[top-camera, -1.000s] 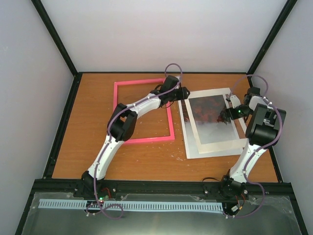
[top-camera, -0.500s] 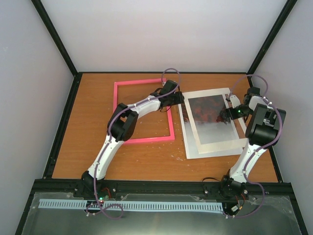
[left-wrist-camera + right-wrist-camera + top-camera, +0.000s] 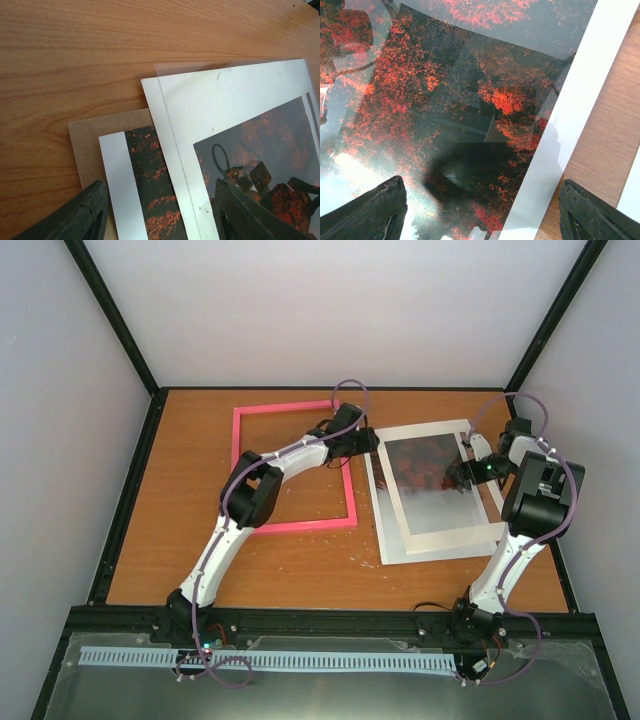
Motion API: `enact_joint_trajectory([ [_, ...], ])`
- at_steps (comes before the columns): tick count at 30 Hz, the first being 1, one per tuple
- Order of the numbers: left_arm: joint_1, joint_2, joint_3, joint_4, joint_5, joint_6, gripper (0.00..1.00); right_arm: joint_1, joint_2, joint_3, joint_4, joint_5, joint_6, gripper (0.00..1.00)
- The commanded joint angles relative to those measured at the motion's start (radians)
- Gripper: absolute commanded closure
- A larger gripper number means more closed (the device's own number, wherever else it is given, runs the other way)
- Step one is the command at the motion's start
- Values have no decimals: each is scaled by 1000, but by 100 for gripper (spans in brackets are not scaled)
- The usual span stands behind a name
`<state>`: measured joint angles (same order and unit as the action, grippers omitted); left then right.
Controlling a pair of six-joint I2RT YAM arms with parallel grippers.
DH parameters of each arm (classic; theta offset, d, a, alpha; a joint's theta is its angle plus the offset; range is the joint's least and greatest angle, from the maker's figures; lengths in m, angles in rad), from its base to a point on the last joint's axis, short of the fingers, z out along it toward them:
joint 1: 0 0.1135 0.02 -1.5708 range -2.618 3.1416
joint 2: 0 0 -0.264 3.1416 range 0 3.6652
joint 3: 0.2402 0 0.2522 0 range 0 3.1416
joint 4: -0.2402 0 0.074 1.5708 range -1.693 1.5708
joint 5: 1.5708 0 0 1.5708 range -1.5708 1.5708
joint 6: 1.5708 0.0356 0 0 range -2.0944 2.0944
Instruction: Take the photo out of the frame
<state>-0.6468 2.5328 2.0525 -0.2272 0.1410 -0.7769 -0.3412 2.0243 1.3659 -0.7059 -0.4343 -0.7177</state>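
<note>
Photo (image 3: pixel 430 475) lies flat on the table (image 3: pixel 200 560), out of the pink frame (image 3: pixel 300 526) and just to the right of it, stacked with white mat sheets (image 3: pixel 440 542); a brown board (image 3: pixel 100 135) peeks out beneath the stack at a corner on the frame's side; bare wood shows through the frame's opening. Left gripper (image 3: pixel 368 440) hovers over that corner, between the frame's right rail and the stack, jaws apart and holding nothing; right gripper (image 3: pixel 462 475) hangs over the side of the photo farthest from the frame, jaws spread wide, nothing between them.
</note>
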Motion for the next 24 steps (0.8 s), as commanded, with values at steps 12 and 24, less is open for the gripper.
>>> enact_joint_trajectory([
  [12,26,-18,-145,261,208,-149,41,19,79,-54,-93,-9,6,20],
  [24,41,1,-174,273,251,-197,45,19,82,-51,-93,-6,6,20],
])
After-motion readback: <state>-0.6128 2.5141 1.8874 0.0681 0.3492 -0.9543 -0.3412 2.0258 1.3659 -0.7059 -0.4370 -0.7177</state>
